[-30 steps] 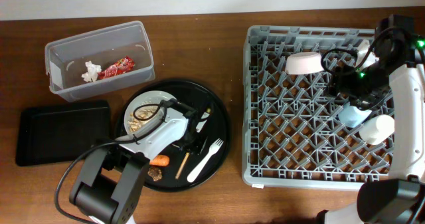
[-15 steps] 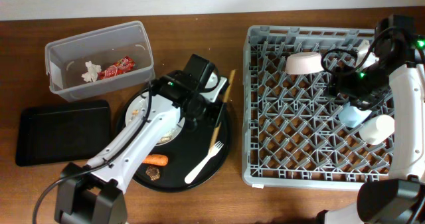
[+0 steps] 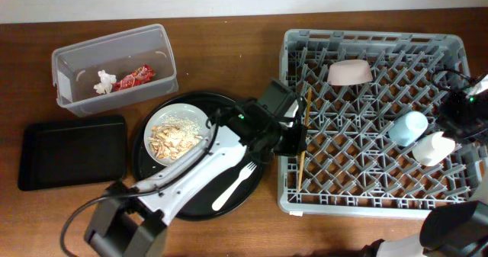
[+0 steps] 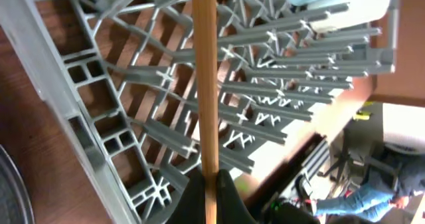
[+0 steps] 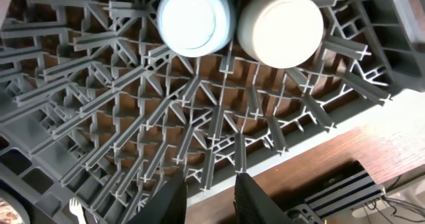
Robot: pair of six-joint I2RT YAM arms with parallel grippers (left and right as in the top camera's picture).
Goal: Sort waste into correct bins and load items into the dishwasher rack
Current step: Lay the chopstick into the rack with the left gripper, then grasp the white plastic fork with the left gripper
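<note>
One wooden stick [image 4: 204, 78] has crossed in the last half second from above the round black tray [image 3: 255, 177] to the left side of the dishwasher rack [image 3: 366, 203], pinched in the closed left gripper [image 4: 210, 187] and, I judge, about to be set down among the pegs. Meanwhile the right gripper [image 5: 209, 191] has drawn back to the rack's right edge, fingers apart and empty, above the light-blue cup [image 5: 194, 19] and white cup [image 5: 280, 28]. The plate [image 3: 177, 132] of food scraps and the fork [image 3: 235, 185] still wait on that tray.
</note>
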